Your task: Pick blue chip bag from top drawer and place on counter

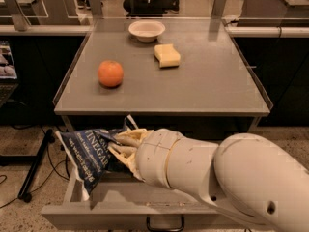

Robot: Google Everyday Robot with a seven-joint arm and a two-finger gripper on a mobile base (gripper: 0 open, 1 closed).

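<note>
On the counter [207,91], three things sit toward the back and left: an orange fruit [110,73] near the left edge, a pale bowl [147,30] at the far edge, and a yellow sponge [167,55] just in front of the bowl and to its right. They are all apart from one another, and the near right half of the top is bare grey metal. Below the counter's front lip the top drawer [120,216] stands pulled out, its flat front panel at the bottom of the view with the dark looped handle [165,224] at its centre. The robot's bulky cream arm [231,178] reaches in from the lower right and hides most of the drawer's inside and its right half, so what lies there cannot be seen. On the floor at the left, a black stand leg [34,168] and some cables run beside the drawer.

The gripper [118,146] is in front of the counter's lip, over the left part of the open drawer. Its two fingers [126,138] are closed around the right side of the blue chip bag [87,153], pinching the crinkled foil between them. The bag hangs to the gripper's left (white lettering facing the camera), tilted, with its upper end just under the counter's edge and its lower end dipping past the drawer's left wall. It does not rest on the counter.
</note>
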